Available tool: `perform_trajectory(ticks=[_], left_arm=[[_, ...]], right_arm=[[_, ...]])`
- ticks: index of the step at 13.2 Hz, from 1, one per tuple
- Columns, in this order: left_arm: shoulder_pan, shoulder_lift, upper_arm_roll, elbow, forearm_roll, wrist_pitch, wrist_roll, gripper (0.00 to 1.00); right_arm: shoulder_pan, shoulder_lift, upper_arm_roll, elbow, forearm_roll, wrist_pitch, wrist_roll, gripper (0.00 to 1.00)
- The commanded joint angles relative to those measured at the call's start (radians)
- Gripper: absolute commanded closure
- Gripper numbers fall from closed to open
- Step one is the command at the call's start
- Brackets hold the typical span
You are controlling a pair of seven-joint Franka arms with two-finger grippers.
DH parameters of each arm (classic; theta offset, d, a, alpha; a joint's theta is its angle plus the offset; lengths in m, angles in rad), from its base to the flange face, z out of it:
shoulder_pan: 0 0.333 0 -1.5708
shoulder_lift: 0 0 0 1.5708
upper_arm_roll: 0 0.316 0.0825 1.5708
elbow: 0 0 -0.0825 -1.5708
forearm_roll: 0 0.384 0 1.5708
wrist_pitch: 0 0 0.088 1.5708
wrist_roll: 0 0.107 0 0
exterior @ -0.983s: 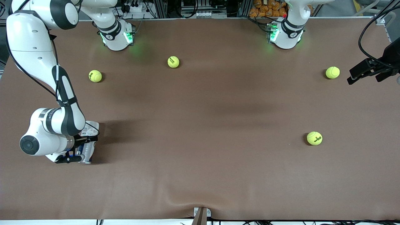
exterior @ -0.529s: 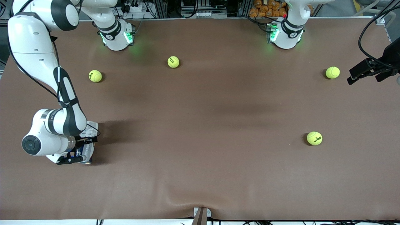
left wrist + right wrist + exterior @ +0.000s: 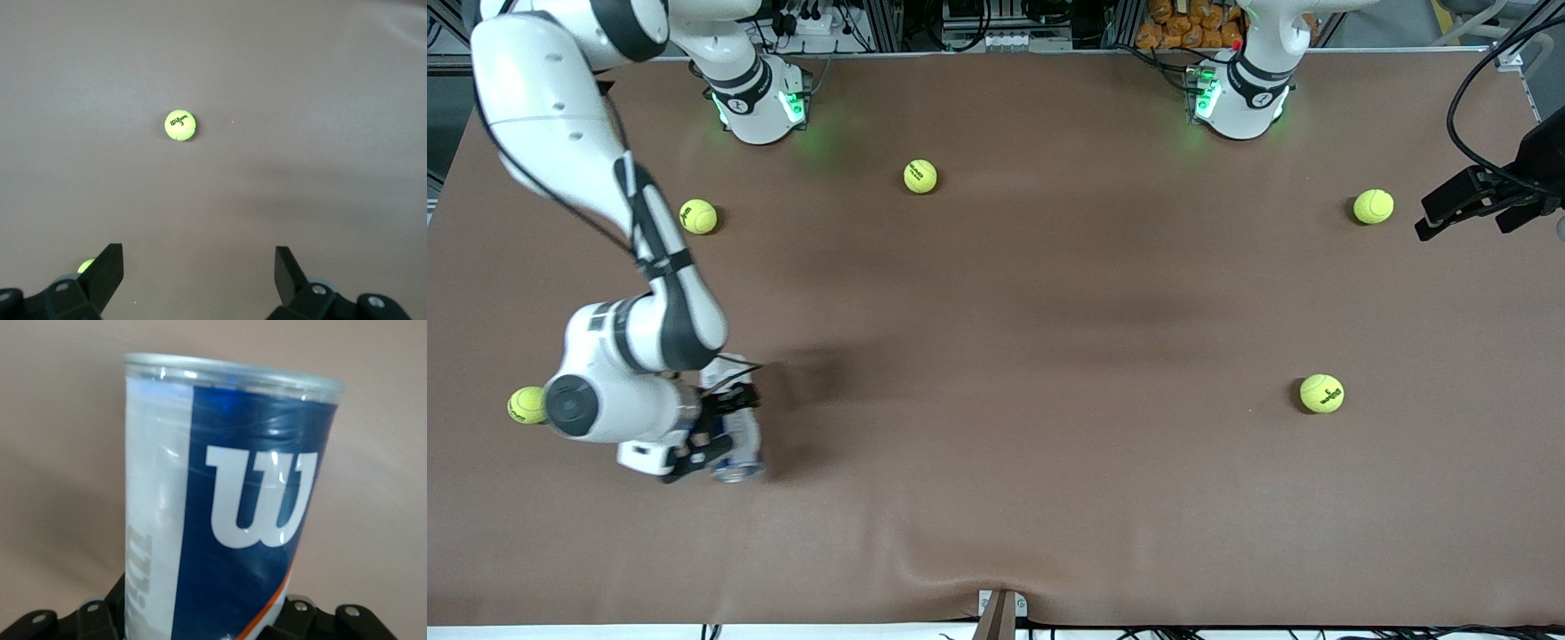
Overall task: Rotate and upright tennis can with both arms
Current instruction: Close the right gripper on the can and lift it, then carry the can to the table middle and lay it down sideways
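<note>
The tennis can, clear with a navy and white label, lies lengthwise near the right arm's end of the table. My right gripper is shut on it around its middle. In the right wrist view the tennis can fills the frame, its white "W" and rim end pointing away from the wrist, and it hides the fingertips. My left gripper waits open over the table's edge at the left arm's end. The left wrist view shows the open left gripper high over the table and two tennis balls, holding nothing.
Several yellow-green tennis balls lie scattered: one beside the right wrist, one and one nearer the bases, one beside the left gripper, one nearer the front camera. A ball shows below the left gripper.
The right arm has moved a short way toward the left arm's end of the table with the can in its grip, uncovering a tennis ball beside its wrist. The left arm has not moved.
</note>
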Motion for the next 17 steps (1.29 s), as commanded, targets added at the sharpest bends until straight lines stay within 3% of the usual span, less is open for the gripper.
perform_trajectory(ticks=[1, 4, 6, 7, 9, 11, 14, 15, 16, 17], left_arm=[[0.004, 0.005, -0.008, 0.019, 0.022, -0.019, 0.001, 0.0], [0.004, 0.008, -0.006, 0.017, 0.022, -0.019, 0.0, 0.0], [0.004, 0.011, -0.006, 0.017, 0.023, -0.019, 0.0, 0.0], [0.0, 0.011, -0.006, 0.019, 0.025, -0.019, 0.003, 0.0], [-0.004, 0.01, -0.009, 0.02, 0.023, -0.019, 0.006, 0.0], [-0.002, 0.011, -0.008, 0.022, 0.022, -0.019, 0.006, 0.0], [0.009, 0.011, 0.0, 0.02, 0.016, -0.018, 0.009, 0.0], [0.007, 0.011, 0.0, 0.02, 0.019, -0.018, 0.011, 0.0], [0.006, 0.013, 0.0, 0.02, 0.019, -0.018, 0.012, 0.0], [0.007, 0.023, 0.0, 0.022, 0.013, -0.018, 0.011, 0.0]], right_arm=[[0.102, -0.01, 0.063, 0.002, -0.004, -0.005, -0.049, 0.25], [0.309, -0.008, 0.063, 0.002, -0.025, 0.044, -0.081, 0.25], [0.412, 0.001, 0.062, 0.002, -0.126, 0.133, -0.136, 0.25], [0.433, 0.01, 0.063, -0.001, -0.193, 0.201, -0.174, 0.25], [0.487, 0.041, 0.063, -0.004, -0.237, 0.266, -0.257, 0.19], [0.562, 0.062, 0.039, -0.001, -0.272, 0.268, -0.264, 0.19], [0.622, 0.102, 0.025, 0.002, -0.412, 0.27, -0.256, 0.19], [0.63, 0.113, 0.017, 0.002, -0.435, 0.27, -0.256, 0.16], [0.633, 0.113, 0.01, 0.002, -0.435, 0.27, -0.25, 0.0], [0.633, 0.112, 0.008, 0.004, -0.436, 0.27, -0.242, 0.0]])
